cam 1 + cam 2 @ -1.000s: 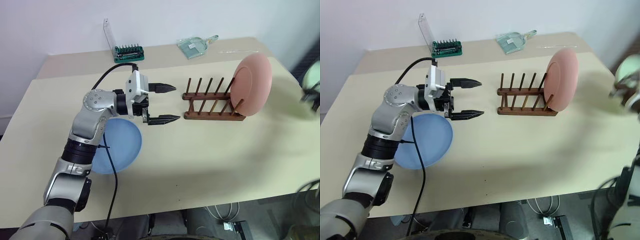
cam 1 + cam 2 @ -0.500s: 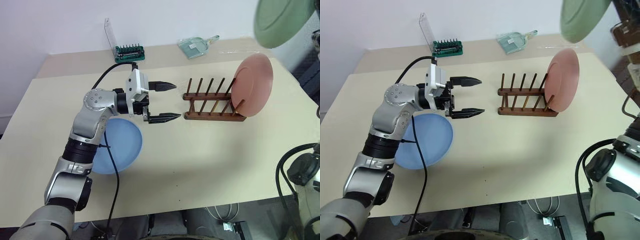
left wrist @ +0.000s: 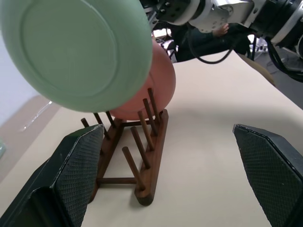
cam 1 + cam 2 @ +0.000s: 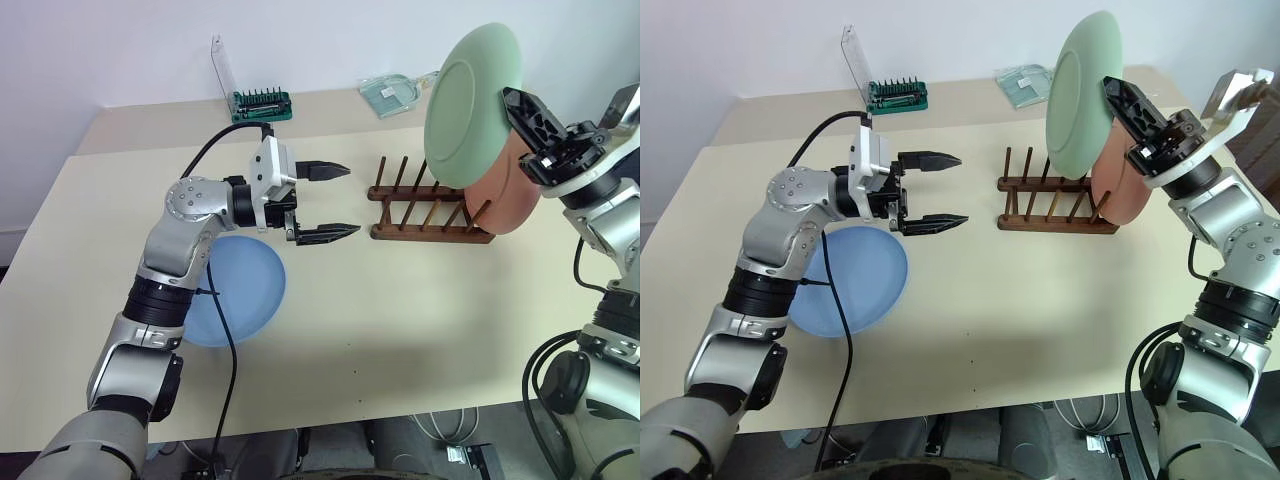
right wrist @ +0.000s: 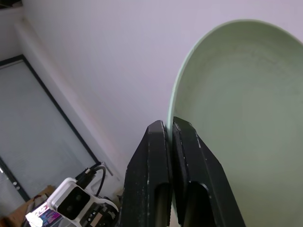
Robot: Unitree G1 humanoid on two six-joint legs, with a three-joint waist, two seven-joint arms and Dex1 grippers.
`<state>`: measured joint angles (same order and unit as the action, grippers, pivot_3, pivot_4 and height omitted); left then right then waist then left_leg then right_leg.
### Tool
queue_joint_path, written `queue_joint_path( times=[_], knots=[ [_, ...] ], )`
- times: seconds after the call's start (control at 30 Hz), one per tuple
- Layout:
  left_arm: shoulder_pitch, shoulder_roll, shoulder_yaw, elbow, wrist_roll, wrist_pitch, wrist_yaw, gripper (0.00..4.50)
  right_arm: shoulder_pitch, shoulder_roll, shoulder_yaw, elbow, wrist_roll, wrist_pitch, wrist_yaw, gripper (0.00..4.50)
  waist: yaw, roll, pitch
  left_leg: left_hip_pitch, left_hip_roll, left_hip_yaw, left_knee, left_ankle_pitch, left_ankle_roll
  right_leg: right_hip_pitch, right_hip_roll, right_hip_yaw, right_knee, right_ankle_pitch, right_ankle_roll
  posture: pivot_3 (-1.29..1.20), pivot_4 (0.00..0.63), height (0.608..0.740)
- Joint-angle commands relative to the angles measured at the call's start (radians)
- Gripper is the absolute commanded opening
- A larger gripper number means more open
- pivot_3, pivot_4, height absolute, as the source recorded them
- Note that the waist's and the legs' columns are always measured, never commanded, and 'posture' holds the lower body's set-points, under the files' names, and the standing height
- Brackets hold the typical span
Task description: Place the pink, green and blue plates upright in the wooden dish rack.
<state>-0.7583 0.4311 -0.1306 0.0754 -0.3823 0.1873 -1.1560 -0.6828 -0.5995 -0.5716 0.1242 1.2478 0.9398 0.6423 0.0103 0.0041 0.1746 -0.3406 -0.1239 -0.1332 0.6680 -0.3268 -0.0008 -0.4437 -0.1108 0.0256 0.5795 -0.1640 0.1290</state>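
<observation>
Beige table (image 4: 420,300) spans the frame; at its left lies the blue plate (image 4: 245,290), flat and unracked. Upper right, the pink plate (image 4: 515,195) stands upright in the wooden dish rack (image 4: 430,210), whose rails run left to right. Above it the right gripper (image 4: 515,105), jaws pinched on the rim, holds the green plate (image 4: 470,100) on edge, face leftward; the left gripper (image 4: 335,203) at centre has jaws wide, empty.

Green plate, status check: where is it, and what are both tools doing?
Right tool shut on green plate, held above rack. Left tool open, empty. Pink plate racked; blue plate flat on table. Free slots unobstructed.

Beige table (image 4: 420,310), blue plate (image 4: 240,290), wooden dish rack (image 4: 425,215), green tool holder (image 4: 260,103), clear dustpan (image 4: 392,92)
</observation>
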Motion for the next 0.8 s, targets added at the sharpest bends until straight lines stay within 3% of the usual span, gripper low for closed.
queue_joint_path(
  times=[0.03, 0.8],
  knots=[
    [-0.002, 0.012, 0.025, -0.034, -0.009, -0.008, 0.002, 4.5, 0.001, -0.013, -0.018, -0.06, 0.016, -0.026, 0.001, 0.04, 0.0, 0.0, 0.0, 0.0, 0.0, 0.0, 0.0, 0.0, 0.0, 0.0, 0.0, 0.0, 0.0, 0.0, 0.0, 0.0, 0.15, 0.74],
    [-0.006, 0.017, 0.022, -0.033, -0.01, -0.008, -0.007, 4.5, 0.145, 0.024, -0.007, -0.132, 0.005, -0.084, -0.048, 0.04, 0.0, 0.0, 0.0, 0.0, 0.0, 0.0, 0.0, 0.0, 0.0, 0.0, 0.0, 0.0, 0.0, 0.0, 0.0, 0.0, 0.15, 0.74]
  ],
)
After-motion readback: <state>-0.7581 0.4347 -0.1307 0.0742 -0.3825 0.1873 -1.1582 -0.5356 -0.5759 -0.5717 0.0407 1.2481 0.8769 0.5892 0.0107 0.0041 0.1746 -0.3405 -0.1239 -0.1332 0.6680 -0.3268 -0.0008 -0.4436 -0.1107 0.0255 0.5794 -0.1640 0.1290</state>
